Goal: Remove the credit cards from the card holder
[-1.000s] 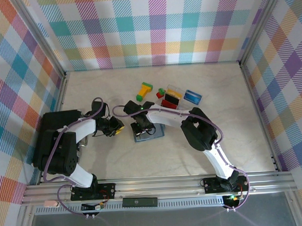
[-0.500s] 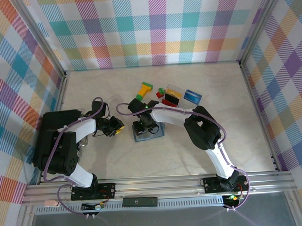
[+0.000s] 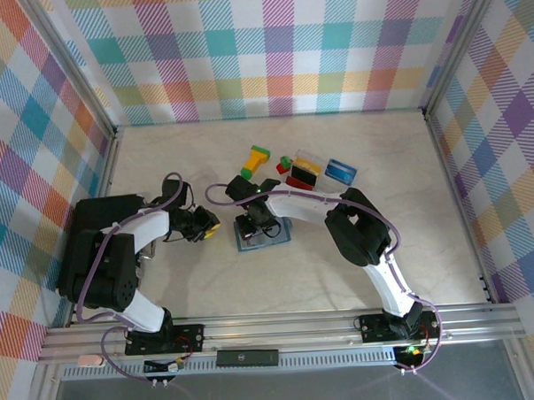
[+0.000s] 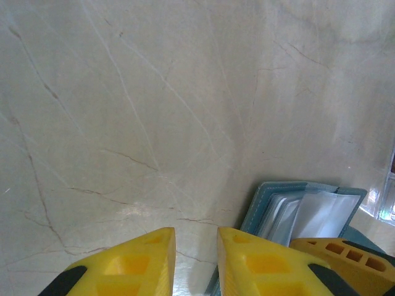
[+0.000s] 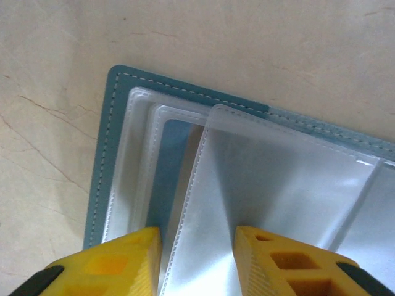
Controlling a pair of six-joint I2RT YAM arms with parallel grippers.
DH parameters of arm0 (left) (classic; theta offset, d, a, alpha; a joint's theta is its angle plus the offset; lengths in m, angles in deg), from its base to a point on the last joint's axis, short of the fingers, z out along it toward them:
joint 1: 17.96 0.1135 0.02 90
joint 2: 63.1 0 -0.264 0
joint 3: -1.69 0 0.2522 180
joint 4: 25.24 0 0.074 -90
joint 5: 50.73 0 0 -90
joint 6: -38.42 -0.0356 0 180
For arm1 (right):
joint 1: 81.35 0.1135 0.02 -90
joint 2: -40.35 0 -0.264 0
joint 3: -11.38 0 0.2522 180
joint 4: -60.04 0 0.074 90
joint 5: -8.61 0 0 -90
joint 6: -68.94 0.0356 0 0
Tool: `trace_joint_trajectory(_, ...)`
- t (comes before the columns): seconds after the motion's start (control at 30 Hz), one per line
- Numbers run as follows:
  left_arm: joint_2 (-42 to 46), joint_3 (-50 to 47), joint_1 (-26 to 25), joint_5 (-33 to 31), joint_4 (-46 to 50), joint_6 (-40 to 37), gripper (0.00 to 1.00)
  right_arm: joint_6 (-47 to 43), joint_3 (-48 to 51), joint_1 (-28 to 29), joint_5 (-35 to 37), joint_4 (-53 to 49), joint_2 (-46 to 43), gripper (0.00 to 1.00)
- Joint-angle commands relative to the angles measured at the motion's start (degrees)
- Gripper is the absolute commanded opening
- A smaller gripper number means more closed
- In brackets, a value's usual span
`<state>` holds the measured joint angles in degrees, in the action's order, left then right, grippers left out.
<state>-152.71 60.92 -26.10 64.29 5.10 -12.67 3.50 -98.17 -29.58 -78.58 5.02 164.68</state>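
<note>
The card holder [image 3: 267, 238] lies open on the table, a slate-blue folder [image 5: 185, 86] with clear plastic sleeves [image 5: 278, 185]. My right gripper [image 3: 255, 220] hangs over it, its yellow jaws [image 5: 197, 229] open, and one clear sleeve leaf stands up between them. I see no card in the sleeves. My left gripper [image 3: 206, 226] is just left of the holder [image 4: 271, 191], low over bare table, its jaws [image 4: 195, 231] narrowly open with nothing between them. The credit cards lie behind the holder: a red one [image 3: 299, 183], a yellow-and-black one [image 3: 306, 168], a blue one [image 3: 340, 171] and a pale one [image 3: 309, 156].
A yellow-and-green block [image 3: 255, 160] and tiny red and green cubes [image 3: 284, 163] sit behind the holder, left of the cards. Plaid walls close in three sides. There is bare marbled table [image 3: 401, 229] to the right and near the front.
My right gripper has shifted slightly to the right over the holder. The left arm has not moved.
</note>
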Motion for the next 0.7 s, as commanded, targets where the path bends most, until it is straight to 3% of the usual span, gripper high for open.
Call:
trace_joint_trajectory(0.0,1.62,-0.33,0.51,0.91,2.06,-0.79,0.24,-0.3,1.04,0.04,3.22,-4.29,3.81,0.33)
trace_joint_trajectory(0.3,2.7,0.22,0.52,1.31,2.58,-1.02,0.24,1.1,1.75,0.0,2.84,-2.03,-0.15,0.19)
trace_joint_trajectory(0.67,3.83,0.91,-0.46,1.88,2.87,-1.05,0.24,5.66,3.29,-0.09,14.29,-3.43,-5.62,0.15)
